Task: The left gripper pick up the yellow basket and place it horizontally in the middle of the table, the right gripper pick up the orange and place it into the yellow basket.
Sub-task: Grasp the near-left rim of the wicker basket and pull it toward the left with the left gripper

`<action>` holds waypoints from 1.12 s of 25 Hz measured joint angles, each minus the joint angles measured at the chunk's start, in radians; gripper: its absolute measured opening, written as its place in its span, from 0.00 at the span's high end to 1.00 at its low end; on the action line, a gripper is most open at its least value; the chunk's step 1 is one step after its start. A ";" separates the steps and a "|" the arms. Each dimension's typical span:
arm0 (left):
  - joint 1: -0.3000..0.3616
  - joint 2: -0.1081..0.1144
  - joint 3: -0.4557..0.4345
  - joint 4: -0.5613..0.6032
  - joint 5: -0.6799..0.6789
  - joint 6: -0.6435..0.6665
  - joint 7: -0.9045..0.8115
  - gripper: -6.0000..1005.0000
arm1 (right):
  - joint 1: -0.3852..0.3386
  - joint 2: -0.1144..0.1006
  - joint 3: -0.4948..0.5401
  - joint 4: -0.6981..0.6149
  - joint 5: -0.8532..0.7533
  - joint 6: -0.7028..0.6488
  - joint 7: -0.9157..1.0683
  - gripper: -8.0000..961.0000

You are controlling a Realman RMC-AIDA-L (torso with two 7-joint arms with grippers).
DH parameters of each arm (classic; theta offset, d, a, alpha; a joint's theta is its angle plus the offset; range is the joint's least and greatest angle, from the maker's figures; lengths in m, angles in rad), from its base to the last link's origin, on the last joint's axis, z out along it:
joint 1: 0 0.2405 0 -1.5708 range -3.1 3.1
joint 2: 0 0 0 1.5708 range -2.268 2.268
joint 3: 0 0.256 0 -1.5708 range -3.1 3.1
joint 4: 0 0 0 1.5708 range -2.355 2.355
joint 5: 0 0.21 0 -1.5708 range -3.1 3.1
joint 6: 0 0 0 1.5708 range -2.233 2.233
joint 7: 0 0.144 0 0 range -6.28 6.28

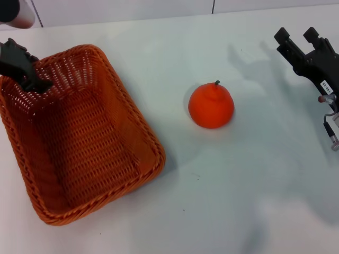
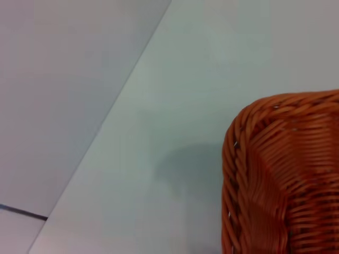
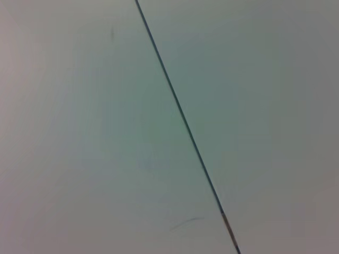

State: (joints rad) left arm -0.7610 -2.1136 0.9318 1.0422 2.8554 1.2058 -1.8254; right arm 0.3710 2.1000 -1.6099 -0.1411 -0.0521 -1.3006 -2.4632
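The basket (image 1: pixel 85 143), orange-brown wicker, lies empty on the left of the white table (image 1: pixel 238 201), set at a slant. Its corner also shows in the left wrist view (image 2: pixel 286 174). My left gripper (image 1: pixel 32 76) shows only as a black claw over the basket's far left rim, reaching inside it. The orange (image 1: pixel 211 106) sits upright on the table to the right of the basket, apart from it. My right gripper (image 1: pixel 297 36) is open and empty at the far right, well beyond the orange. The right wrist view shows only a white surface with a dark seam.
A cable with small connectors (image 1: pixel 331 132) hangs by the right wrist at the right edge. The table's back edge (image 1: pixel 159 20) runs along the top, with a pale wall behind it. Bare tabletop lies between the basket and the orange and in front of them.
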 joint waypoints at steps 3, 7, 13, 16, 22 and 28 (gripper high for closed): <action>0.009 -0.004 0.002 0.013 0.000 -0.008 0.000 0.39 | 0.000 0.000 -0.004 -0.001 0.000 0.000 0.000 0.01; 0.026 -0.008 0.013 0.025 0.001 -0.021 0.002 0.47 | 0.000 0.000 -0.008 -0.001 0.000 0.000 0.005 0.01; 0.056 -0.013 0.054 0.043 0.000 -0.046 0.005 0.67 | -0.001 0.000 -0.008 0.000 0.000 -0.002 0.033 0.01; 0.058 -0.013 0.059 0.046 0.000 -0.044 -0.005 0.69 | -0.001 0.000 -0.009 0.000 0.000 -0.002 0.037 0.01; 0.048 0.001 0.057 0.039 0.001 0.003 -0.049 0.71 | 0.000 0.000 -0.013 0.000 0.000 -0.002 0.048 0.02; 0.061 0.000 0.062 0.051 0.001 -0.001 -0.042 0.71 | 0.001 0.000 -0.013 0.000 -0.001 -0.002 0.050 0.01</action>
State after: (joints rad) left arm -0.6999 -2.1132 0.9933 1.0930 2.8562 1.2048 -1.8674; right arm 0.3721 2.1000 -1.6229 -0.1410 -0.0535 -1.3025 -2.4131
